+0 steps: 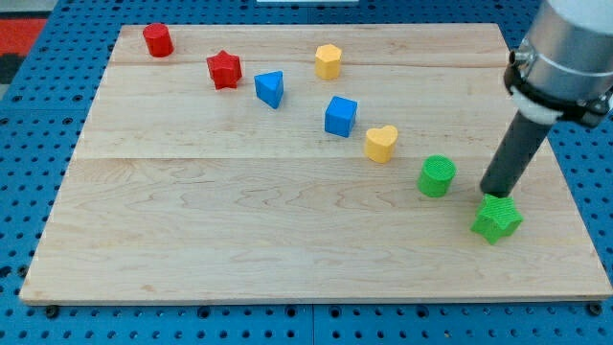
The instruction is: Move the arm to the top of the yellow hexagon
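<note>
You have a pale wooden counter (239, 230) carrying eight blocks in a loose diagonal from the view's top left to its lower right. First comes a red cylinder (158, 40), then a red star (224, 69), a blue triangle (271, 88) and a blue cube (340, 116). A yellow hexagon (329, 60) sits near the top edge. Lower right lie a yellow heart (381, 143), a green cylinder (437, 176) and a green star (497, 218).
</note>
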Tool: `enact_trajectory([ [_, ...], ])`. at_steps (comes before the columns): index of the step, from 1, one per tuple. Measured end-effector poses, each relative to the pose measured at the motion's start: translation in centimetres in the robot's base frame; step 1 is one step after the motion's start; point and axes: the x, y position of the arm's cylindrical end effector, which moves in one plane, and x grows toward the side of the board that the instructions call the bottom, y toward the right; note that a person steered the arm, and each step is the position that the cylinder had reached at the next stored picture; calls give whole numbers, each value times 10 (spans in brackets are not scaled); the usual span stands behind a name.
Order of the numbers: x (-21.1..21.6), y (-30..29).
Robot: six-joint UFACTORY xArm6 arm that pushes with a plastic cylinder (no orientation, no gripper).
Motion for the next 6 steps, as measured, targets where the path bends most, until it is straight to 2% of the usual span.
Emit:
enact_trajectory([
  [1, -112, 20],
  [2, -204, -25],
  [3, -272, -85],
  [4, -274, -166],
  [5, -229, -161],
  [6, -180, -125],
])
